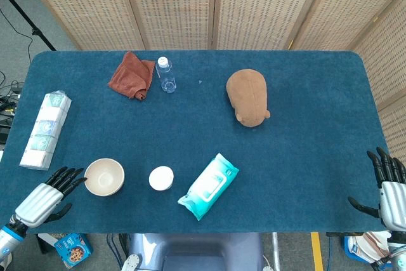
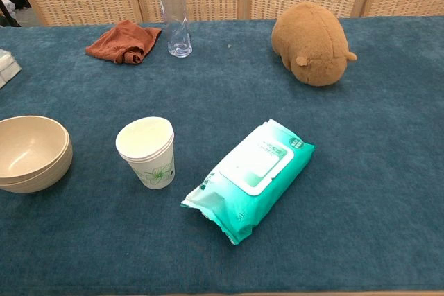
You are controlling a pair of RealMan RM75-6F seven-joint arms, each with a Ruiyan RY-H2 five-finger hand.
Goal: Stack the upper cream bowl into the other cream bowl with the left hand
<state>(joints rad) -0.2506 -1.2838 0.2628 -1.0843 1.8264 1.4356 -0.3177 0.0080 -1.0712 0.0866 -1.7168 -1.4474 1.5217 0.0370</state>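
Note:
Two cream bowls [image 1: 104,177] [image 2: 28,153] sit nested, one inside the other, near the table's front left. My left hand [image 1: 45,196] hovers at the front left edge, just left of the bowls, fingers spread and holding nothing; the chest view does not show it. Off the table's front right corner, my right hand [image 1: 388,185] is open and empty.
A paper cup [image 1: 161,178] [image 2: 147,152] stands right of the bowls, then a teal wipes pack [image 1: 208,186] [image 2: 250,177]. Farther back are a brown plush toy [image 1: 248,97], a clear bottle [image 1: 166,75], a rust cloth [image 1: 132,75], and a tissue pack [image 1: 45,130] at the left edge.

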